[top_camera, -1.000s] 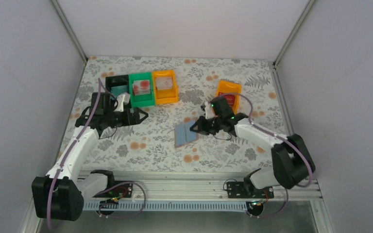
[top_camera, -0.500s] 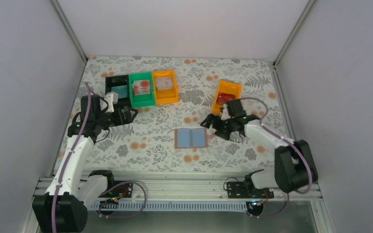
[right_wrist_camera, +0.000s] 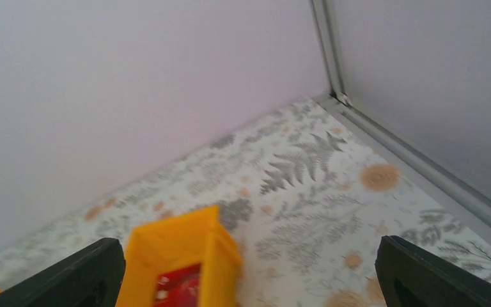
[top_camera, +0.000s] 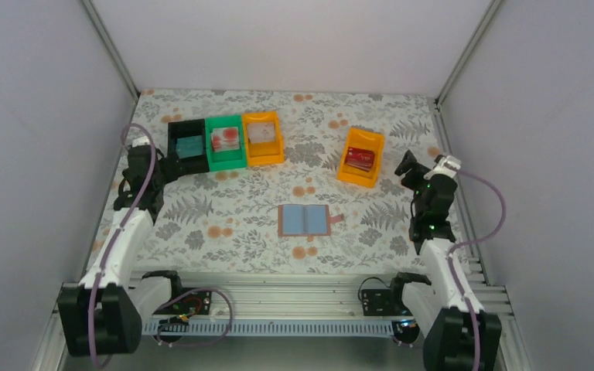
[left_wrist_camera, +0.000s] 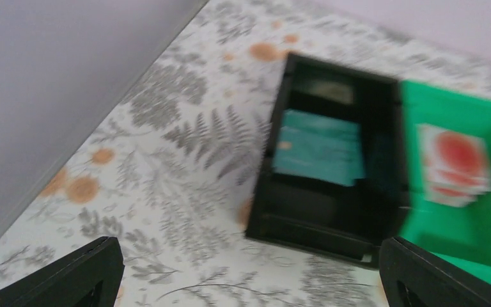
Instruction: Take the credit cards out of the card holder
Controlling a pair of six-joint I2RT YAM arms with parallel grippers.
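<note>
1. Looks down on a table (top_camera: pixel 224 232) spread with a pale cloth printed in grey ferns and small orange blooms.
2. Closes it in with plain pale-lilac walls (top_camera: pixel 278 39) on the left, far and right sides, with slim metal posts (top_camera: pixel 112 50) at the far corners.
3. Runs a metal rail (top_camera: pixel 294 290) along the near edge, with both arm bases on it.
4. Sets three bins in a touching row at the far left: a black bin (top_camera: pixel 176 133), a green bin (top_camera: pixel 236 160) and an orange bin (top_camera: pixel 267 158).
5. Places a second orange bin (top_camera: pixel 356 176) apart from them, toward the far right.
6. Finds the card holder (top_camera: pixel 305 220) open and flat near the middle of the table, with its pale blue-grey pockets up and its small tab to the right, well apart from every bin and both grippers.
7. Puts a teal-blue credit card (top_camera: pixel 189 145) in the black bin and a whitish card with red blotches (top_camera: pixel 225 139) in the green one.
8. Puts a whitish-pink card (top_camera: pixel 261 133) in the first orange bin and a dark red card (top_camera: pixel 360 159) in the second.
9. Shows the left gripper (left_wrist_camera: pixel 249 256) spread wide and grasping nothing, just to the near-left of the black bin.
10. Shows the right gripper (right_wrist_camera: pixel 249 256) equally wide and empty, raised near the right wall, beside the second orange bin.
11. Offers no legible writing: pale print on the dark red card too small to read, and red marks on the whitish card blurred in the left wrist view.
</note>
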